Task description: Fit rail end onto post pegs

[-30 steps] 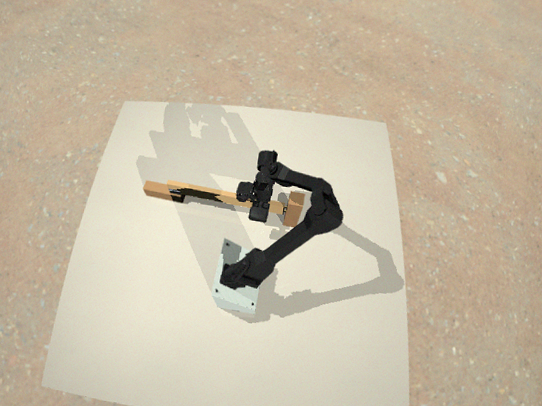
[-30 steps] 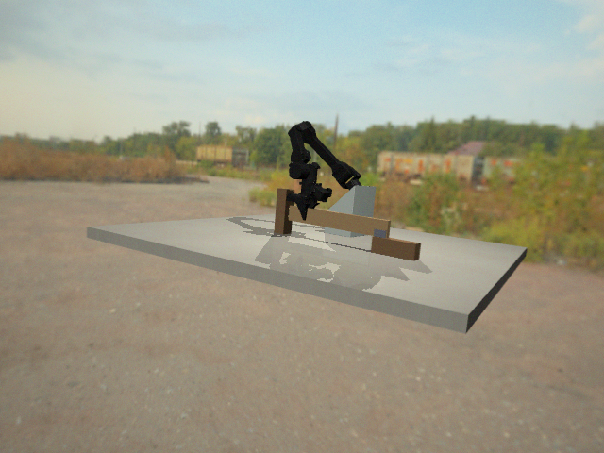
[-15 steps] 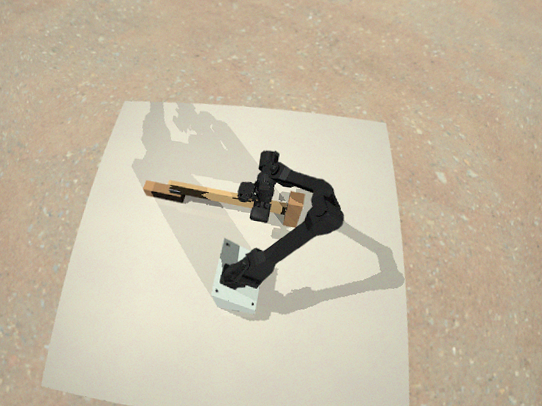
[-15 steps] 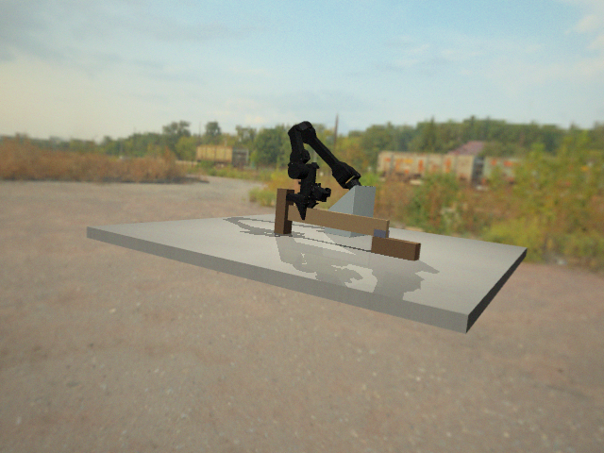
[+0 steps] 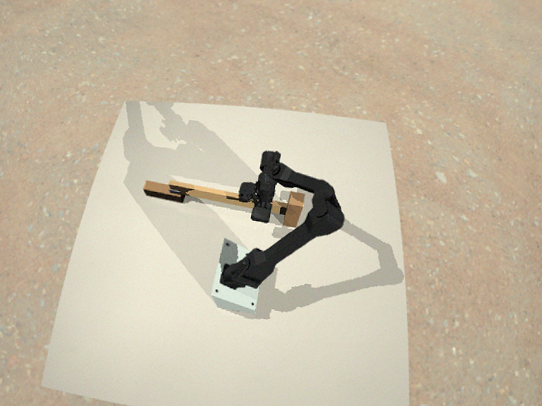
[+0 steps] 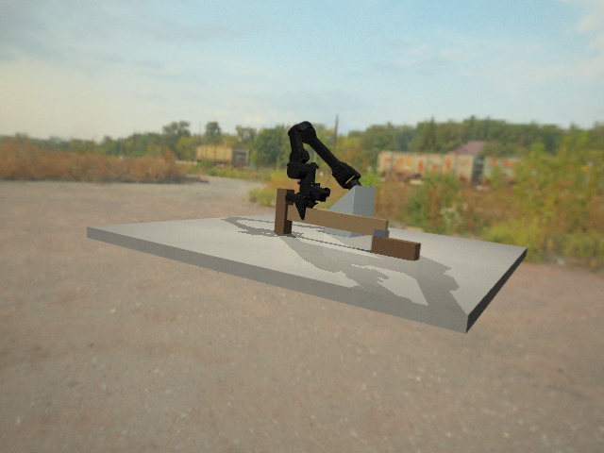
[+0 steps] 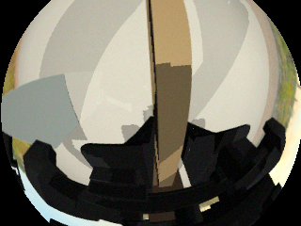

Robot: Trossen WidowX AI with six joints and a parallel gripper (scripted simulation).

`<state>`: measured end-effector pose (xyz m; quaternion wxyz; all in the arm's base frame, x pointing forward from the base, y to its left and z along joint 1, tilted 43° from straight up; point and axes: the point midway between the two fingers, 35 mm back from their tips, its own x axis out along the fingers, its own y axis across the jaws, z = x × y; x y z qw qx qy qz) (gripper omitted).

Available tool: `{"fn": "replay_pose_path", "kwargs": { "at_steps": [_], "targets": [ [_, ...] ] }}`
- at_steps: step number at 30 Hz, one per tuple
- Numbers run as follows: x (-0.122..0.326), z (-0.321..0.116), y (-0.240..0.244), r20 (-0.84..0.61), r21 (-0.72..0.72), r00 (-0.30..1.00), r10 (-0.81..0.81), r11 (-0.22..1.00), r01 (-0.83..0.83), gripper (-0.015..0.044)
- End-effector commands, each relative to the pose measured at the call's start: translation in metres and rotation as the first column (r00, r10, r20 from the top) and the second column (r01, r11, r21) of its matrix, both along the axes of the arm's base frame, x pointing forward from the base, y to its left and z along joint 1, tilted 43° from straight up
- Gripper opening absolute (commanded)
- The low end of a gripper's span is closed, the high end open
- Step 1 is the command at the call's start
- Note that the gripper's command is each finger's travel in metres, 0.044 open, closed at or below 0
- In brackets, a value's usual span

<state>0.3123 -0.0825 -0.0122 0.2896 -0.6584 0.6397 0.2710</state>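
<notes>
The long wooden rail (image 5: 210,192) (image 6: 341,217) (image 7: 171,94) looks about level. Its far end lies in the grey-blue bracket (image 6: 380,233) on the low footboard block (image 5: 156,187) (image 6: 397,247). Its near end meets the upright post (image 5: 294,208) (image 6: 282,211) with no gap that I can make out. No peg shows, and how deep the pegs sit is hidden. My gripper (image 6: 302,214) (image 7: 161,119) points down over the rail near the post. Its fingers stand close on both sides of the rail, shut on it. In the top view the arm hides the fingertips.
The arm's pale blue-grey base block (image 5: 235,297) (image 6: 363,209) (image 7: 39,110) stands to one side of the rail. The arm arches high over the post side. Shadows of the arm lie across the pale table (image 5: 138,333) (image 6: 194,245).
</notes>
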Motion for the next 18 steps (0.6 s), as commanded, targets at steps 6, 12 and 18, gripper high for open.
{"fn": "replay_pose_path", "kwargs": {
  "at_steps": [6,12,18],
  "targets": [
    [0.0000,0.0001,-0.0001,0.000,-0.001,1.000,0.000,1.000,0.000,0.0263],
    [0.0000,0.0001,-0.0001,0.000,-0.001,1.000,0.000,1.000,0.000,0.0420],
    [0.0002,0.0001,0.0023,0.000,0.000,1.000,0.000,1.000,0.000,0.0440]
  ]
}}
